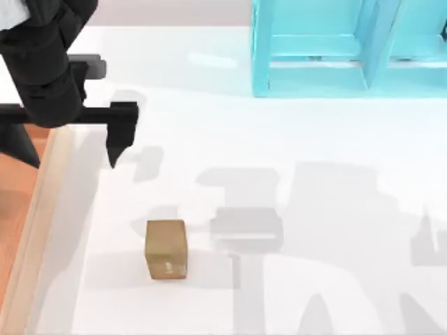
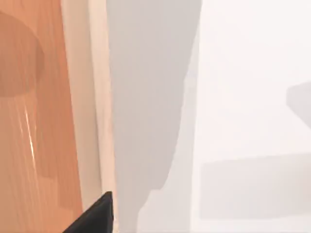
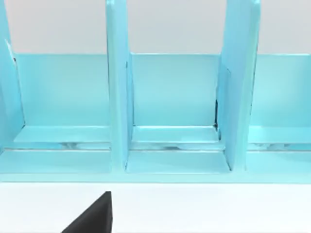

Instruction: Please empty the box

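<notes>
The box (image 1: 43, 230) lies at the table's left edge, with an orange-brown floor and a tan rim; the part of its floor that shows is bare. In the left wrist view the box floor (image 2: 29, 121) and its rim run side by side. A small tan-gold cube (image 1: 166, 249) sits upright on the white table, to the right of the box and apart from it. My left gripper (image 1: 70, 148) hangs open above the box's right rim with nothing between its fingers (image 1: 121, 138); one finger is over the table, the other over the box. The cube lies nearer the front than the gripper.
A turquoise shelf unit (image 1: 349, 49) stands at the back right; my right arm's wrist view faces its compartments (image 3: 172, 92), with a dark part of the right gripper (image 3: 92, 216) at the picture's edge. Grey shadows lie on the white table (image 1: 314, 160).
</notes>
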